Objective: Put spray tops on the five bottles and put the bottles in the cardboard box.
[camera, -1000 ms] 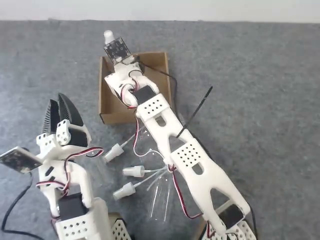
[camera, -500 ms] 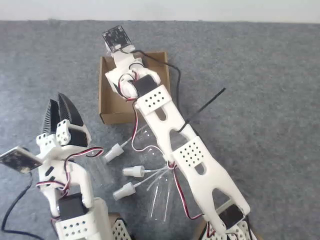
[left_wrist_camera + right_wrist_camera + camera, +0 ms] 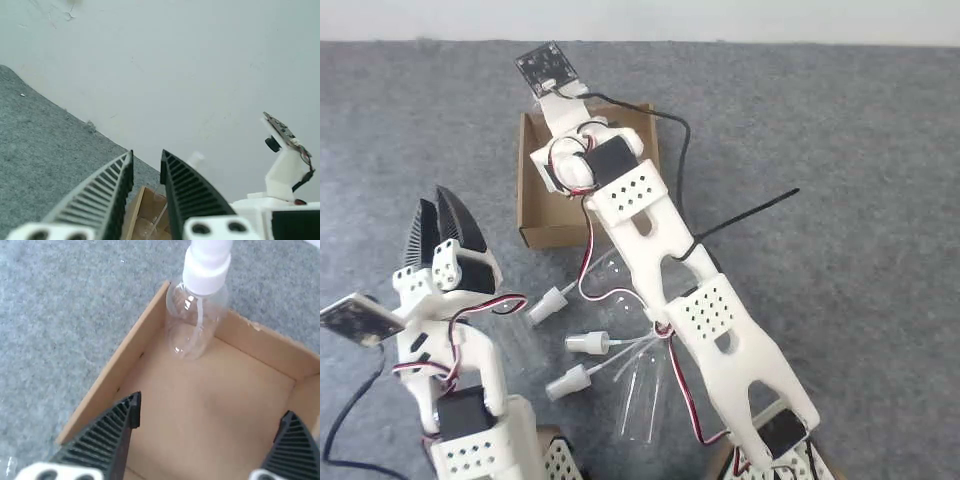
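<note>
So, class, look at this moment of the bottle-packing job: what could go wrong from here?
The right gripper hangs open over the cardboard box, near the capped bottle standing in its corner; withdrawing could tip it. Loose clear bottles and spray tops lie beneath that arm, whose cables might drag them.

Cardboard box point(image 3: 533, 214), one; bottle point(image 3: 194, 322) with spray top fitted, one; loose spray tops point(image 3: 549, 302) point(image 3: 588, 344) point(image 3: 570, 382), three; bare clear bottles point(image 3: 642, 400) without tops, at least two, the exact number not discernible where they overlap; robot arms point(image 3: 465, 410) point(image 3: 712, 325), two.
</note>
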Available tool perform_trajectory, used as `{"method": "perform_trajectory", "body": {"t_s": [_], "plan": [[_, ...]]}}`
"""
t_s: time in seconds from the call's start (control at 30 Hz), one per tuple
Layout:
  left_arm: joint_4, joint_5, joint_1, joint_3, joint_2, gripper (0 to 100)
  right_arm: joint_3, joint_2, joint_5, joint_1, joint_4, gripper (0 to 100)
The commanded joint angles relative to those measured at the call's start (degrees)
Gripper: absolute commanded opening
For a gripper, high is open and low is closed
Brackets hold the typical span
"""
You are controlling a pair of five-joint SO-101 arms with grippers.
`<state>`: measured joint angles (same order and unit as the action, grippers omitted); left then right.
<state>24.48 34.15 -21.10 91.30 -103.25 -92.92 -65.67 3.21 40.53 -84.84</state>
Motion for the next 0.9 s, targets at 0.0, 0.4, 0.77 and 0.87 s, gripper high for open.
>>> {"method": "perform_trajectory", "body": {"t_s": [0.0, 0.4, 0.77, 0.87], "plan": [[-2.20, 0.18, 0.00, -2.15, -1.05, 8, -3.43, 8.22, 0.53, 0.84, -4.18, 37.4], [-2.11, 0.00, 0.09, -1.19, -0.97, 9, -3.43, 14.20, 0.44, 2.95, -18.24, 37.0], [-2.11, -0.09, 0.09, -1.01, -0.97, 9, -3.08, 19.38, -0.09, 2.95, -18.42, 18.8], [-2.11, -0.09, 0.09, -1.01, -0.97, 9, -2.99, 21.23, -1.05, 2.95, -18.42, 18.4]]}}
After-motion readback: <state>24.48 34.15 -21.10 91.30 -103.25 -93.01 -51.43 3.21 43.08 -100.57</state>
